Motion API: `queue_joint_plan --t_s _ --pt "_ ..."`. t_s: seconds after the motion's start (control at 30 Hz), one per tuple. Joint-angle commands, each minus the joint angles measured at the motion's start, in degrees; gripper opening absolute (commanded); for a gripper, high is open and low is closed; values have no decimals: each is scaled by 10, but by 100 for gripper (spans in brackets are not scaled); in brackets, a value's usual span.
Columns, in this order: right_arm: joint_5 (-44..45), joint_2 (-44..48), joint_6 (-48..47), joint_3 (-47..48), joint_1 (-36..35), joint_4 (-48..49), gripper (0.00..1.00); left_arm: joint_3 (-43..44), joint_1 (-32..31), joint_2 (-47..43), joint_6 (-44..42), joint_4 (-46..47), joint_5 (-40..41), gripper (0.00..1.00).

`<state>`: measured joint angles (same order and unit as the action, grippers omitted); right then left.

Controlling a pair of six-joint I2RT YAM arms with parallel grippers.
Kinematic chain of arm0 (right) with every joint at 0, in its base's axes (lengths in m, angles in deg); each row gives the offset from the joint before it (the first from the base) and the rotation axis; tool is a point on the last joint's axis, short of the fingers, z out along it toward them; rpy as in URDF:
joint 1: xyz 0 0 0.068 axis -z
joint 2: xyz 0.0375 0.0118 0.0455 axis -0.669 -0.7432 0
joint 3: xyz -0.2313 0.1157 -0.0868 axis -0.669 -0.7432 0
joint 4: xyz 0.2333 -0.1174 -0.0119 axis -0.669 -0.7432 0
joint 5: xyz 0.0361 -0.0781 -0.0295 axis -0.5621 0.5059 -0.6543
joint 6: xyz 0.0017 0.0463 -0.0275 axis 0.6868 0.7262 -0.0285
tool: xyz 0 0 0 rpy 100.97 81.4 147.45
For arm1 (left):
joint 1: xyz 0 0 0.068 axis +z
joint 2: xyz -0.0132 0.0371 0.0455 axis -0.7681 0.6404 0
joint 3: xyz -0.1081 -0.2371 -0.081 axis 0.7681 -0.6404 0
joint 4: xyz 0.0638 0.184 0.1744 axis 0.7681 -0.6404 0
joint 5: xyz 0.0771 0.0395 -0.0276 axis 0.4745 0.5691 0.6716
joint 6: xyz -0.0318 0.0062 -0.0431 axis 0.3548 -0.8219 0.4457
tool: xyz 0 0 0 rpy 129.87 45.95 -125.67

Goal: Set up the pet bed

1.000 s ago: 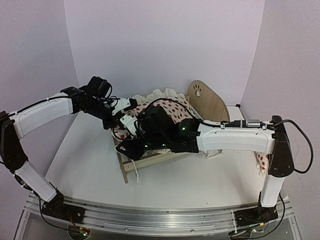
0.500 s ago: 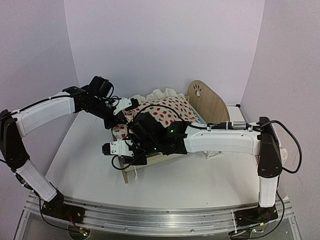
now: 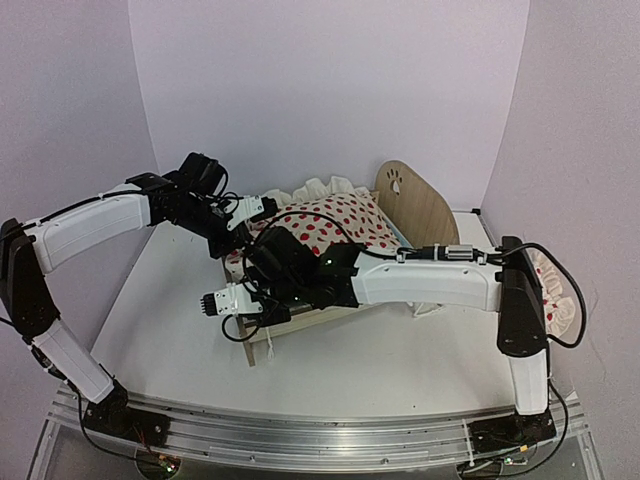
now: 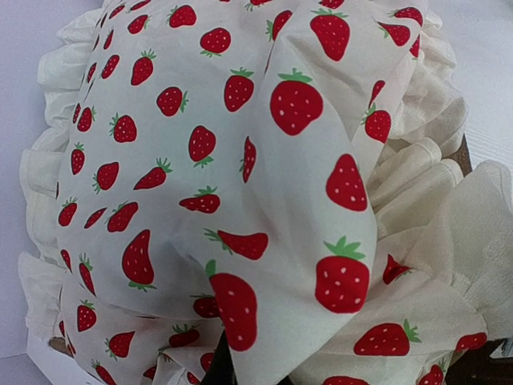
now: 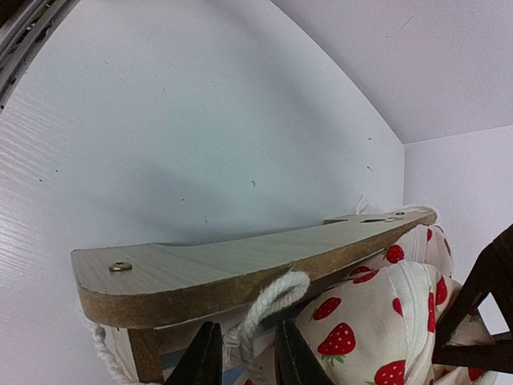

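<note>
**Pet bed [image 3: 300, 318] mid-counter, duvet going on**

Pet bed sits in the middle of the counter [image 3: 400, 370], its headboard [image 3: 410, 200] at the far right and its footboard [image 5: 240, 269] at the near left. The strawberry duvet [image 3: 335, 222] is heaped over it in a mound, not spread flat. I judge I'm in the covering step.

My left arm reaches in from the left, elbow high, and its left hand [image 3: 240, 218] is at the far-left edge of the duvet. Its wrist view is all cloth, bunched toward the lens with the fingers buried, so I cannot tell whether it grips.

My right arm stretches across the front of the bed, putting the right hand [image 5: 244, 353] low at the footboard's near corner. Its fingers stand close together with the white cord [image 5: 268, 298] hanging between them. I can't tell whether they actually pinch it.

Next, I think the duvet needs drawing flat toward the footboard without dragging the light frame. The pillow [image 3: 558, 295] waits at the right edge.
</note>
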<state>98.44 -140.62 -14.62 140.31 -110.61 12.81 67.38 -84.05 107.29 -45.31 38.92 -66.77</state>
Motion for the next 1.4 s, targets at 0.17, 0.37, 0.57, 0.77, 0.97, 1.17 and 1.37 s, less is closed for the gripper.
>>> queue_joint_plan --t_s 0.17,0.37,0.57,0.77,0.97,1.17,1.37 --pt "-2 5 146 65 12 -14 0 35 -3 4 0 13 -3 0" --pt "-116 65 401 63 38 -19 0 29 -2 -1 -1 10 1 0" --pt "-145 83 506 31 38 -9 0 28 -2 0 -3 8 3 0" --pt "-135 119 527 -23 38 24 0 24 -2 -4 -4 9 4 0" --pt "-118 124 532 -66 39 25 0 24 -2 -4 -5 9 5 0" --pt "-114 108 536 -79 39 25 0 24 -2 -3 -6 11 7 0" --pt "-127 75 540 -70 41 23 0 17 -2 -3 -8 12 7 0"
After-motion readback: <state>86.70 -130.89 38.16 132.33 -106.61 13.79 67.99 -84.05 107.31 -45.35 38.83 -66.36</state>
